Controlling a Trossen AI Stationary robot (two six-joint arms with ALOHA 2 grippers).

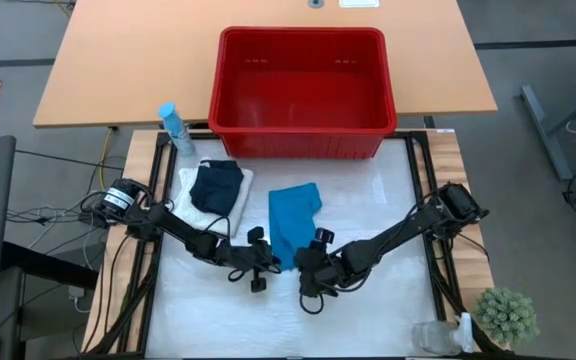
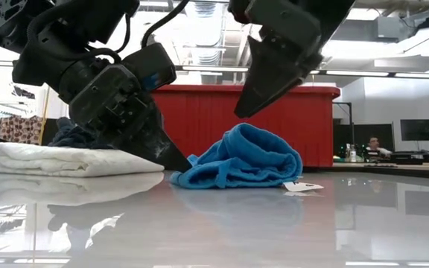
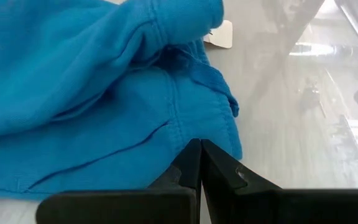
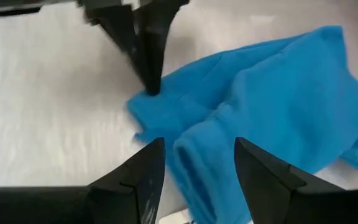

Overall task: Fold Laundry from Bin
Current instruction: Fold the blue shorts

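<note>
The teal-blue cloth [image 1: 293, 212] lies bunched on the white table top, and its white tag [image 2: 302, 186] rests on the table. My left gripper [image 3: 199, 146] is shut, with its tips at the cloth's near corner. My right gripper [image 4: 197, 155] is open and hangs above the cloth's near part [image 2: 248, 108], one finger on each side of a fold without touching it. To the left the navy cloth [image 1: 216, 185] lies on the folded white cloth [image 1: 230, 205]. The red bin [image 1: 301, 92] stands at the far side. My left gripper's shut fingertips [image 4: 151, 87] rest on the teal cloth's near left corner [image 3: 219, 134], where that corner lies on the table. The fingers slant down from the table's left and slightly far side. Whether a layer is caught between them, I cannot tell.
A blue spray bottle [image 1: 176, 128] stands at the far left by the bin. A small potted plant [image 1: 508, 315] and a clear jar [image 1: 433, 335] stand at the near right corner. Bare white table top [image 1: 388, 310] lies to the right of the cloth and along the near side.
</note>
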